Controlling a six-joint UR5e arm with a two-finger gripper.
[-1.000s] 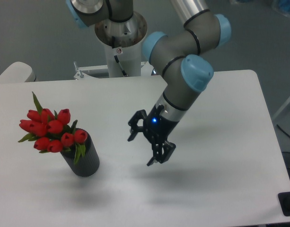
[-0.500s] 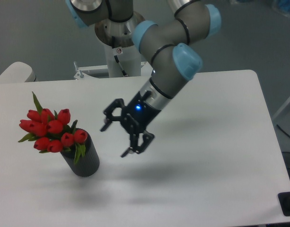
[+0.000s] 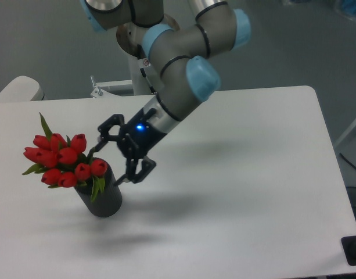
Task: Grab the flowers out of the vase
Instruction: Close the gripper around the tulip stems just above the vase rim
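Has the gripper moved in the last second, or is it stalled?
Yes. The open gripper has travelled left across the table and now sits right beside the flowers in the vase, which stayed put.

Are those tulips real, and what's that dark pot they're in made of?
The flowers look artificial, probably plastic or fabric: the red buds are uniform and smooth, though the picture can't settle it. The vase looks like matte dark plastic or rubber with no shine; its texture is too blurred to tell.

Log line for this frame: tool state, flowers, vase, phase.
tool: open, empty, just right of the bunch | flowers: in vase, ungrasped | vase: upright on table | phase: approach
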